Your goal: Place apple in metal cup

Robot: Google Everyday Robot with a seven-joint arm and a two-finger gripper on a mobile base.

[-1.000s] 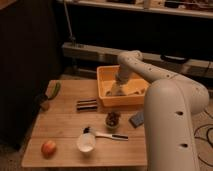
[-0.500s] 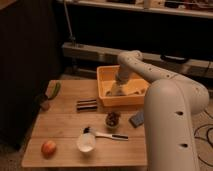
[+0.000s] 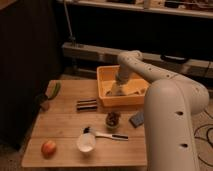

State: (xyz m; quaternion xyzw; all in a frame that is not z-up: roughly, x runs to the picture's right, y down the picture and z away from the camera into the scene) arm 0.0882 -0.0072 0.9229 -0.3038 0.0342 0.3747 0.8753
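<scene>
Fingers of the gripper (image 3: 116, 90) hang wide, empty, in the yellow bin (image 3: 120, 102); the apple (image 3: 48, 148) lies on the surface (image 3: 65, 121), well apart from the metal cup (image 3: 43, 101), so we expect pickup first.

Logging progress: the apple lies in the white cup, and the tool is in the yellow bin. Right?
No. The camera view shows the apple on the table, left of the white cup. The tool is indeed in the yellow bin.
</scene>
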